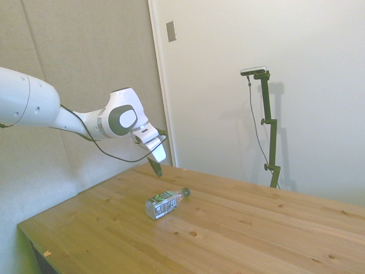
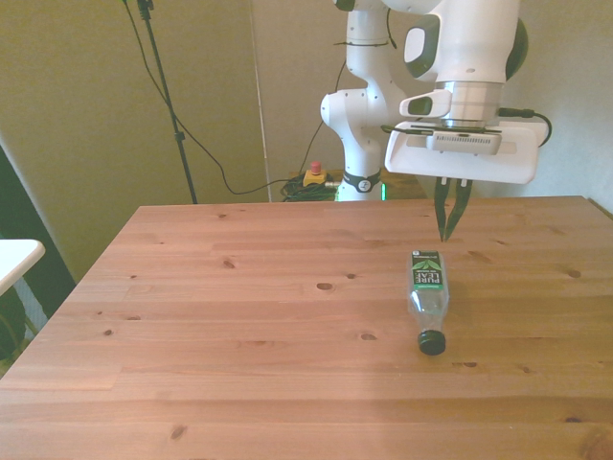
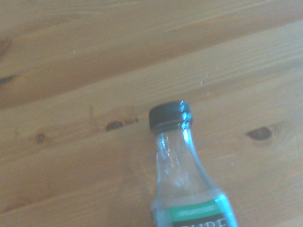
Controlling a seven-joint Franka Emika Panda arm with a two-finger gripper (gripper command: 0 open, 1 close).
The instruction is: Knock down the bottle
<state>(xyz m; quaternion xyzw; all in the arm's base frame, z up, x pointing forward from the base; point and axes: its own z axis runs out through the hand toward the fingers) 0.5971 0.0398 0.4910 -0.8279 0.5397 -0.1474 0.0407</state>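
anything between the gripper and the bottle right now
Nothing. In the front view the gripper hangs just above the bottle lying on the table, with only open air between.

Wooden table with one bottle on it

The table (image 2: 239, 316) is pale knotty planks, and the bottle (image 2: 429, 292) lies flat on its side on the boards (dark cap (image 2: 432, 341) toward the table's near edge in the front view), label facing up.
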